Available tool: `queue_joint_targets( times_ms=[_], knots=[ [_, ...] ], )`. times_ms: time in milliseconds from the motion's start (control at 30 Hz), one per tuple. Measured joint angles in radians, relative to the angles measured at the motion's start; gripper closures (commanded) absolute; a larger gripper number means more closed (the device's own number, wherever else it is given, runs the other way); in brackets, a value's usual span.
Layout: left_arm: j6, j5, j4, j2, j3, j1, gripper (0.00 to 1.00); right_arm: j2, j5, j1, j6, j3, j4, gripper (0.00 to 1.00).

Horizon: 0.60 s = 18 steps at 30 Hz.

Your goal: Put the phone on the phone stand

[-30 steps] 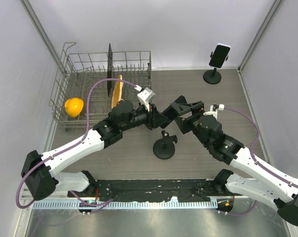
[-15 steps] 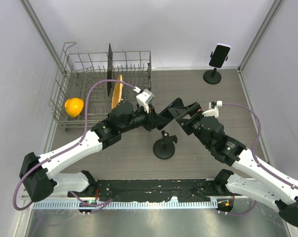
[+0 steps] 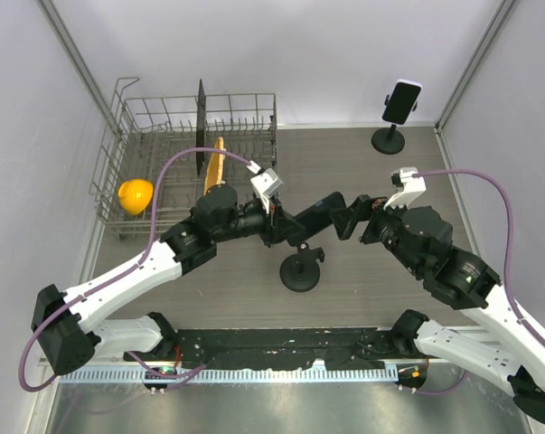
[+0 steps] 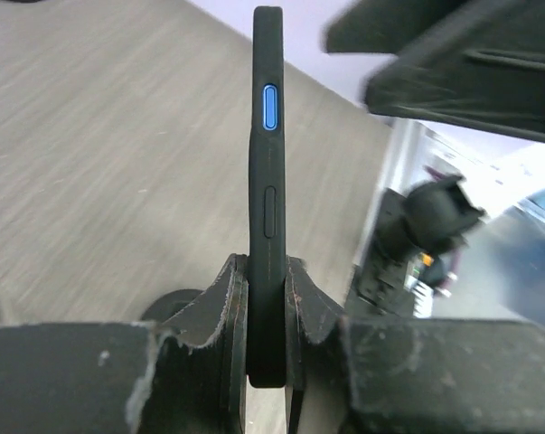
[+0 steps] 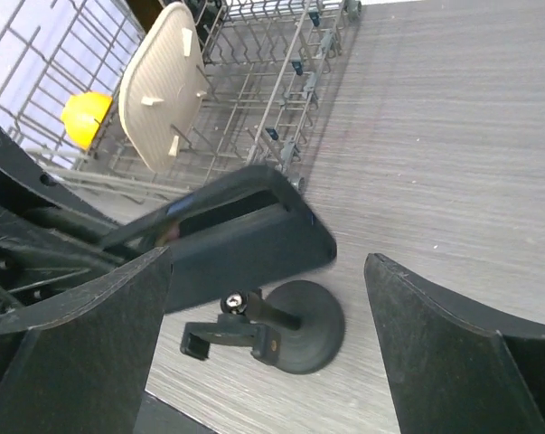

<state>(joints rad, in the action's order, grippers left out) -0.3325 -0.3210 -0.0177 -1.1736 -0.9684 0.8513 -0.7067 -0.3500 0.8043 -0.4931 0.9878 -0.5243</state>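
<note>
Beside the dish rack (image 3: 254, 96), phone (image 4: 267, 181) in left claw (image 4: 267, 307) above phone stand (image 3: 300, 271).

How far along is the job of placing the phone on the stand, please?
Done: the phone is lifted, clamped edgewise in the left pincer. In hand: it hangs near the empty stand, right pincer open. Left: seating it on the stand and letting go.

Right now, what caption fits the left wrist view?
Left fingers clamp the phone edge-on, its blue side button facing the camera, over the table.
</note>
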Motion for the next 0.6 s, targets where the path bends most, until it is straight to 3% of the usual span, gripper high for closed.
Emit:
queue_joint_targets(
  times_ms=[133, 367, 600],
  knots=[
    [-0.005, -0.183, -0.064, 0.000, 0.003, 0.002, 1.00, 0.029, 0.068, 0.000, 0.122, 0.045, -0.062, 0.14],
    [-0.035, -0.365, -0.142, 0.000, 0.004, 0.004, 1.00, 0.136, 0.336, -0.001, 0.257, 0.097, -0.146, 0.33],
    [-0.084, -0.476, -0.166, 0.000, 0.018, -0.016, 1.00, 0.159, 0.446, -0.010, 0.334, 0.093, -0.161, 0.35]
  ],
)
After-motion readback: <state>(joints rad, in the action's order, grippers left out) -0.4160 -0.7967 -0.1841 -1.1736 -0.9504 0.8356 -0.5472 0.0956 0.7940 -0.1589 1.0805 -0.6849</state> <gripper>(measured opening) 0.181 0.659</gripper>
